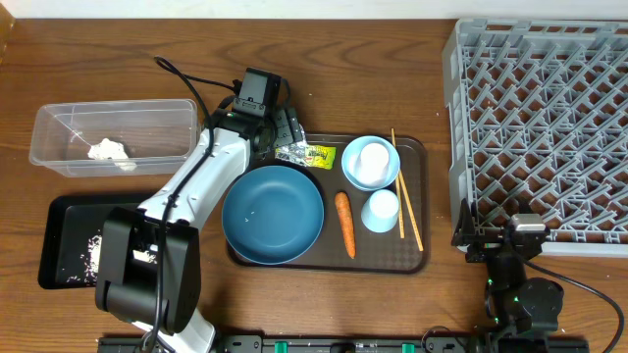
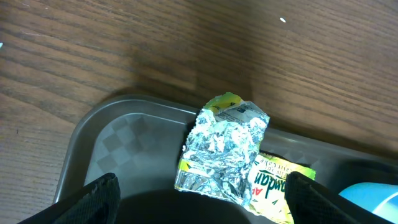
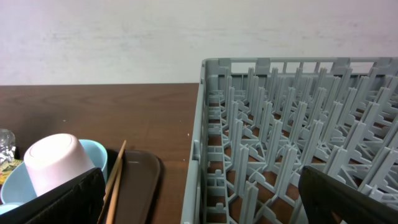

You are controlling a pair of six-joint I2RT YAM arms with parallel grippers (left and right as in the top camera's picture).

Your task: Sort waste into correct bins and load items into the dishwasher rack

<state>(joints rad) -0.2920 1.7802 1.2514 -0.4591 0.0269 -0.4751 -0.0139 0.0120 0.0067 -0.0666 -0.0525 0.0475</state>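
A crumpled silver wrapper (image 2: pixel 222 151) lies on a yellow-green packet (image 2: pixel 275 186) in the brown tray's far left corner; both also show in the overhead view (image 1: pixel 304 153). My left gripper (image 2: pixel 202 200) is open just above them, one finger on either side, empty; it also shows in the overhead view (image 1: pixel 282 130). On the tray are a dark-blue bowl (image 1: pixel 273 214), a carrot (image 1: pixel 344 224), a light-blue bowl (image 1: pixel 371 163) holding an upturned cup (image 3: pixel 59 163), another cup (image 1: pixel 381 210) and chopsticks (image 1: pixel 407 192). A crumpled white tissue lies in the clear tub (image 1: pixel 59 123). My right gripper (image 3: pixel 199 199) is open and empty by the grey rack (image 1: pixel 540 127).
The black tray (image 1: pixel 69 240) at the left front holds scattered rice grains. The brown serving tray (image 1: pixel 417 257) sits mid-table, with bare wood between it and the rack. My left arm crosses from the front left over the table to the tray's corner.
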